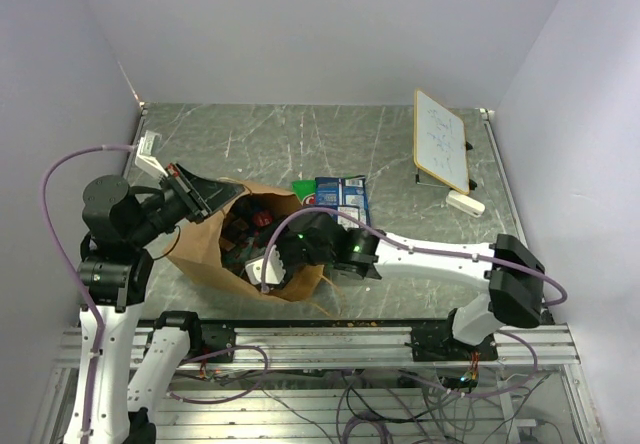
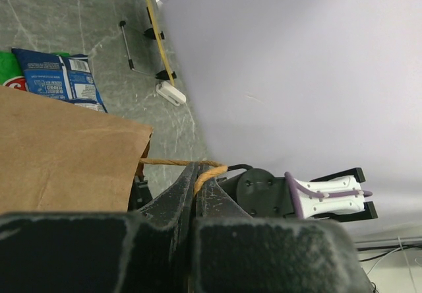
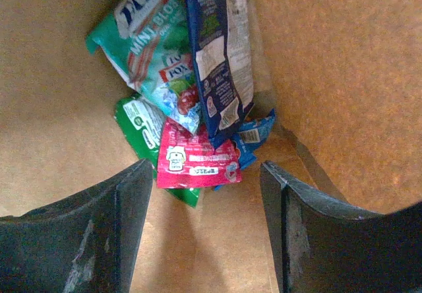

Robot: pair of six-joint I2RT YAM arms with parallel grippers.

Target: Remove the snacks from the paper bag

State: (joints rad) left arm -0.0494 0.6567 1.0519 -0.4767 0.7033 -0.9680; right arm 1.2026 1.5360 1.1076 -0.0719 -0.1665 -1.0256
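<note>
Snacks [image 3: 191, 158] heaped at bottom of paper bag [image 1: 200, 256], near-left on table; blue packet [image 1: 342, 199], green packet [image 1: 303, 189] already out beside it; right gripper [image 3: 206, 194] spread wide over heap, empty; left gripper [image 2: 197, 179] pinching bag handle [image 2: 173, 162]; most left to remove.

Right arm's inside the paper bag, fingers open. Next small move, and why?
Probably ease the right gripper deeper and close on the small pink foil packet: its fingers are open, and the packet lies right between them, at the bottom of the brown kraft paper bag. The left gripper is shut on the bag's looped paper handle, which seems to steady it.
</note>
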